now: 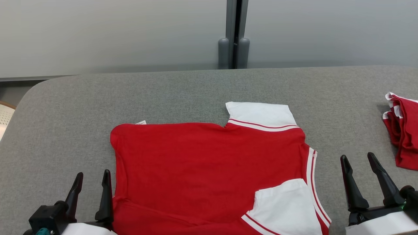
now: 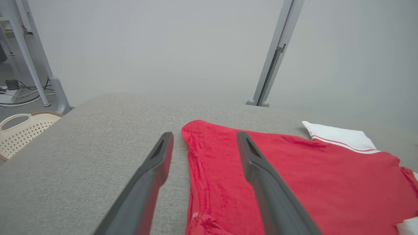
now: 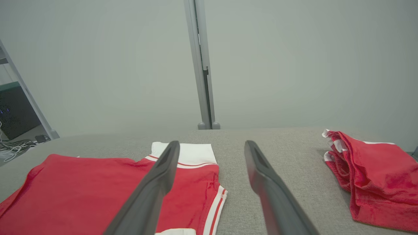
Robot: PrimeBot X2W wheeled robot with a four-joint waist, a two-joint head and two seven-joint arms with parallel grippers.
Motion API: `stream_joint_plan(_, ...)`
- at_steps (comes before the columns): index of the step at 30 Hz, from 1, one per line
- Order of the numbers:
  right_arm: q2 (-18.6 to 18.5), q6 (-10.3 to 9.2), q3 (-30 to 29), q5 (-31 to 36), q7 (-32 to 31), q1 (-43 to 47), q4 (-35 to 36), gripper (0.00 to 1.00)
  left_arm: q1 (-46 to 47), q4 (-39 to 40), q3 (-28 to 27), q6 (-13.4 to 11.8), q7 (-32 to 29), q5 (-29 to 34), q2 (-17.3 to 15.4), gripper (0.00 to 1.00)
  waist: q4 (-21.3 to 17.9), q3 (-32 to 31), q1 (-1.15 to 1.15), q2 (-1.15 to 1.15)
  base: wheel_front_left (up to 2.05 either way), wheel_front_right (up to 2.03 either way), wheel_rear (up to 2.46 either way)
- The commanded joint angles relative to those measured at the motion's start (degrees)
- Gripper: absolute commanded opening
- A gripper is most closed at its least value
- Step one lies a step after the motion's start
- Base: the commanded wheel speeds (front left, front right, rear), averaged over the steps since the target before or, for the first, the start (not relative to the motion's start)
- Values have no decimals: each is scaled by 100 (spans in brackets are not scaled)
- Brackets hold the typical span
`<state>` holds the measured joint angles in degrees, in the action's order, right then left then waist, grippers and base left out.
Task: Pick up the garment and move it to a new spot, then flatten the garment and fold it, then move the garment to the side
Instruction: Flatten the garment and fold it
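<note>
Left fingers (image 1: 105, 199) and right fingers (image 1: 351, 186) both stand wide and empty in the head view; the garment (image 1: 209, 163) lies spread on the worktop (image 1: 163, 94) between them, long axis running left to right; left wrist view, my left fingers (image 2: 150, 182) straddle its left edge, so I judge that arm nearer; right wrist view, the garment (image 3: 81, 189) lies left of the right fingers (image 3: 261, 182).

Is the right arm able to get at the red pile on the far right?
Probably yes: the right gripper is open, with only bare grey cushion between it and the red pile.
</note>
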<state>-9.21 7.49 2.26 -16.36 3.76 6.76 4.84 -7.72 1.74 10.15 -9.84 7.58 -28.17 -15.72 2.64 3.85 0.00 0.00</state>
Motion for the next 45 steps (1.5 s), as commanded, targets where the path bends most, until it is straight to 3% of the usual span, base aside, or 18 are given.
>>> stream_joint_plan(1, -3, 0, -13, 84, -78, -51, 116, 100, 102, 108, 6, -76, 61, 78, 0, 100, -5, -11, 0, 0, 0, 0, 0)
stream_joint_plan(9, 66, 0, -47, 119, -260, 16, 315, 100, 263, 221, 134, -246, -90, 211, 46, 100, -43, -6, 0, 0, 0, 0, 0)
stream_joint_plan(13, 120, 0, -88, 128, -264, 27, 372, 100, 530, 51, 239, -143, -214, 183, 59, 100, -22, 72, 0, 0, 0, 0, 0)
stream_joint_plan(20, 176, 0, -70, 119, -323, -234, 474, 100, 2241, -1221, 370, 492, -559, -116, 94, 100, -1, 643, 0, 0, 0, 0, 0)
stream_joint_plan(30, 227, 0, 168, 36, -152, -802, 145, 100, 4317, -4438, 304, 1313, -887, -578, 123, 100, -285, 1411, 0, 0, 0, 0, 0)
stream_joint_plan(35, 248, 0, 161, -28, -77, -925, -65, 100, 4656, -5238, 345, 1488, -1048, -703, 170, 100, -329, 1491, 0, 0, 0, 0, 0)
stream_joint_plan(36, 246, 0, 146, -44, -60, -942, -116, 100, 4722, -5389, 363, 1510, -1041, -717, 175, 58, -336, 1503, 0, 0, 0, 0, 0)
stream_joint_plan(37, 254, 0, 144, -76, -49, -961, -152, 100, 4773, -5520, 377, 1548, -1020, -725, 184, 24, -342, 1515, 0, 0, 0, 0, 0)
stream_joint_plan(38, 255, 0, 142, -85, -29, -968, -184, 100, 4815, -5638, 375, 1572, -999, -763, 211, 0, -346, 1521, 0, 0, 0, 0, 0)
stream_joint_plan(45, 147, 0, -79, -146, 5, -1236, -385, 100, 5081, -6104, 522, 1695, -699, -826, 249, 0, -316, 1504, 0, 0, 0, 0, 0)
